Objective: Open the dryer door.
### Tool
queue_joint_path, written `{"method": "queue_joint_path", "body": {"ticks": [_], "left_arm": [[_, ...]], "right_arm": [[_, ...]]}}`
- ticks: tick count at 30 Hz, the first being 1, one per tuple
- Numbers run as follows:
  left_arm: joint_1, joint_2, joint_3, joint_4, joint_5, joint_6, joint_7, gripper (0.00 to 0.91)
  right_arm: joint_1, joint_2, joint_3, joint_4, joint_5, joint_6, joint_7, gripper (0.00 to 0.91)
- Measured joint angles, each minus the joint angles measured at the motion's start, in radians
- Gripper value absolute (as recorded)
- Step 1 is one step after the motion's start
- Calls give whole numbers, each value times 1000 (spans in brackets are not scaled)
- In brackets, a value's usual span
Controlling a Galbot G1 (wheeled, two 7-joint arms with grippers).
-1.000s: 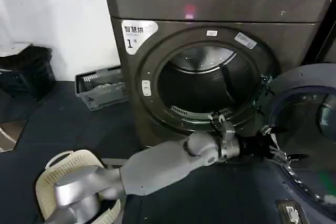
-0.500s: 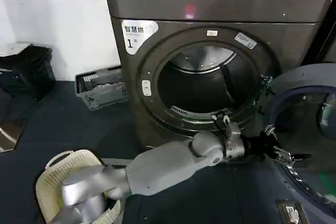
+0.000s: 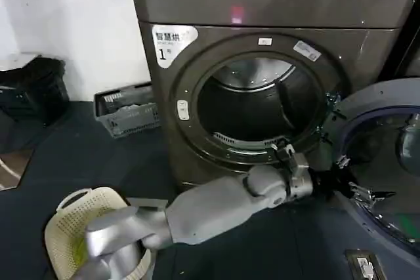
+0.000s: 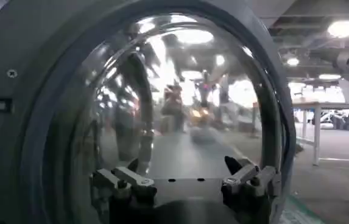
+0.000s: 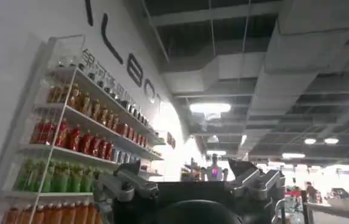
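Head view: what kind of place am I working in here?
Probably a laundry room or laundromat mock-up: a big bronze-grey front-loading dryer numbered "1", its round chrome-ringed door swung open, and a cream perforated laundry basket on the dark floor.

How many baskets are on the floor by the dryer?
2: a grey basket by the wall left of the dryer, and a cream basket nearer, partly behind the left arm. Others may be hidden.

The left arm (image 3: 216, 204) is smooth matte silver, built of thick rounded segments with a bulbous joint near the wrist. A paler ringed cuff leads into the left gripper (image 3: 371, 196), black with thin metal-tipped fingers. The right gripper (image 5: 189, 185) shows dark blocky fingers with small screws.
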Motion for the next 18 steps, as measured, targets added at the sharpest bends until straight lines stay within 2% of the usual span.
{"method": "queue_joint_path", "body": {"ticks": [9,18], "left_arm": [[8,1,-2,-12,0,-4,-4,907],[19,98,-2,-103,-44,-28,2,907]], "right_arm": [[2,-6,-7,-10,-2,21,11,907],[9,-16,3,-10,-7,24,17,907]]}}
